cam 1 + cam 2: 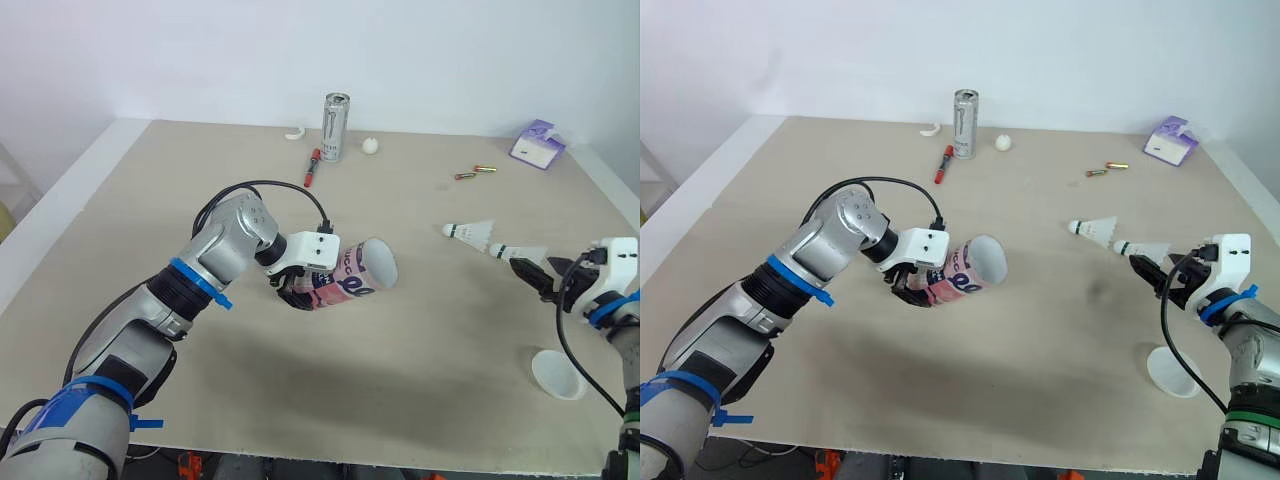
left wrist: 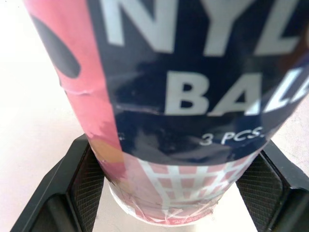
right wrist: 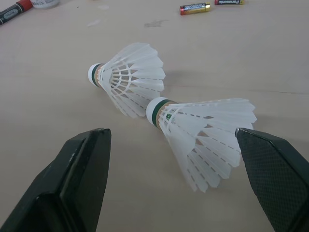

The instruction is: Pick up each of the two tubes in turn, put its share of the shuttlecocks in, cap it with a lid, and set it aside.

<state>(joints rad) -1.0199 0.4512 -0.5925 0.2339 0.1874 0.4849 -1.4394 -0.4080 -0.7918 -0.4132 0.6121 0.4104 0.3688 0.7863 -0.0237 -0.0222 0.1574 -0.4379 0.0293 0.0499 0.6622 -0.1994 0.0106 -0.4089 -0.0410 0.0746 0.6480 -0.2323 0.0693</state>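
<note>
A pink and dark blue tube (image 1: 350,278) is held above the table, lying nearly level with its open mouth (image 1: 986,260) facing right. My left gripper (image 1: 300,290) is shut on the tube's lower part; the left wrist view shows both pads (image 2: 82,188) pressed against the tube (image 2: 183,96). Two white shuttlecocks (image 1: 470,233) (image 1: 520,252) lie on the table at the right, touching each other. My right gripper (image 1: 530,275) is open just short of the nearer shuttlecock (image 3: 203,130), its fingers spread to either side. A white round lid (image 1: 557,374) lies near the front right.
At the back stand a silver can (image 1: 335,127), a red marker (image 1: 312,167), a small white ball (image 1: 371,146) and a white curved piece (image 1: 294,133). Two batteries (image 1: 475,172) and a purple tissue pack (image 1: 537,144) lie at the back right.
</note>
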